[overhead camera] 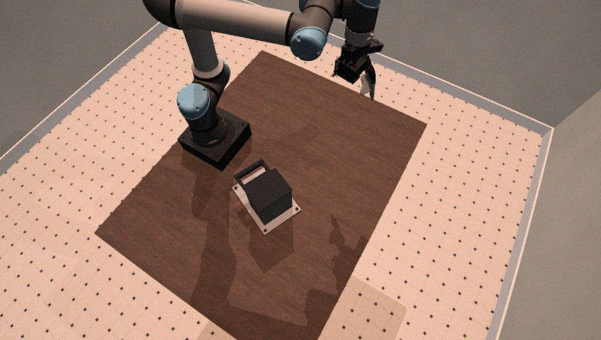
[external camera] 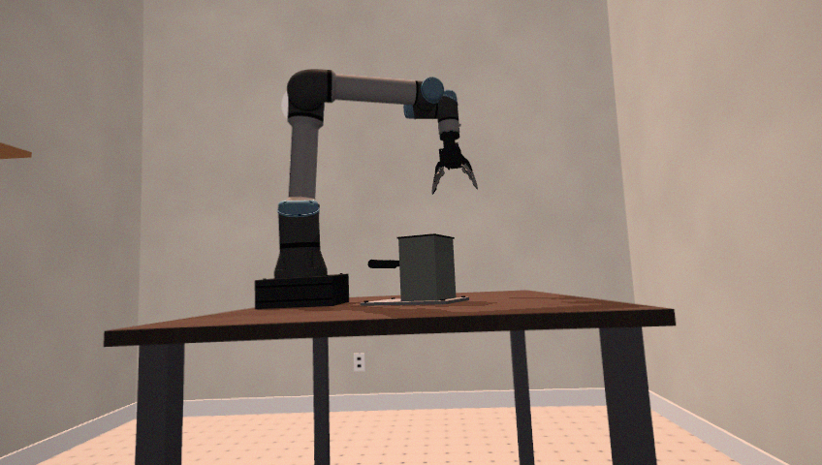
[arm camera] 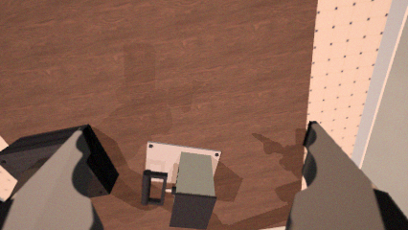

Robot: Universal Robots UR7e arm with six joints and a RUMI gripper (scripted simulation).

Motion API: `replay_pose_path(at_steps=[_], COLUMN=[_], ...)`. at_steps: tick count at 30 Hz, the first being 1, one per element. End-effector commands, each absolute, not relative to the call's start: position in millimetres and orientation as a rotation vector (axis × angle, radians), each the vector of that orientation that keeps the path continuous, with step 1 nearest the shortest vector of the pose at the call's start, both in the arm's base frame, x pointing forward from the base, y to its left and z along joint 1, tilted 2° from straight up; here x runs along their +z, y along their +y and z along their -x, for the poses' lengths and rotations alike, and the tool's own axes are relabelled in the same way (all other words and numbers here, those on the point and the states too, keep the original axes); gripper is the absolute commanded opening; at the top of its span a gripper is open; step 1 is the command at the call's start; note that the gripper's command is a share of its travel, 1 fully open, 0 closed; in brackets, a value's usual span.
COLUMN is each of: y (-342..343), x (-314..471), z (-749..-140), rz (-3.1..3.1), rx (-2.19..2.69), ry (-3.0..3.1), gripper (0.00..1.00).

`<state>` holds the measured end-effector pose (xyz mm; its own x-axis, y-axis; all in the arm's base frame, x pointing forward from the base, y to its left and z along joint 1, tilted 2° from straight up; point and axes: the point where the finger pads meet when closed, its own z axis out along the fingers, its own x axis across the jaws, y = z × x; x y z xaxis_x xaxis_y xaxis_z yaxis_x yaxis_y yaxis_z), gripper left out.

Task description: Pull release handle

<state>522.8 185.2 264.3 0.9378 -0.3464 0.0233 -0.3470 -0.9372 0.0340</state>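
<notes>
Gripper [external camera: 454,177] open, empty, high above release handle [external camera: 383,263].

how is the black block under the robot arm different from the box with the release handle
The arm's base block is low, flat and black; the handle box is taller and grey-sided with a dark top. The base block sits straight on the table; the handle box stands on a pale bolted plate. Only the handle box has a release handle sticking out, untouched, the open gripper high above. Both stand on the table.
</notes>
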Motion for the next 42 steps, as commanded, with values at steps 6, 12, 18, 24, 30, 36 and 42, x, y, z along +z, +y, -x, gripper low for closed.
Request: replay_pose_path(at_steps=[6,12,18,24,30,36,42], y=[175,165,142,105,75,25,-4], x=[260,254,241,223,207,179,164], z=[-513,-503,-480,-446,-417,-367,-338], rz=[-3.053,-3.051,-3.045,-3.036,-3.029,-3.014,-3.005], rx=[0.026,0.025,0.021,0.017,0.013,0.007,0.003], ry=[-0.561,-0.573,-0.601,-0.643,-0.678,-0.738,-0.773], gripper=[1.0,1.0,1.0,1.0,1.0,1.0,1.0])
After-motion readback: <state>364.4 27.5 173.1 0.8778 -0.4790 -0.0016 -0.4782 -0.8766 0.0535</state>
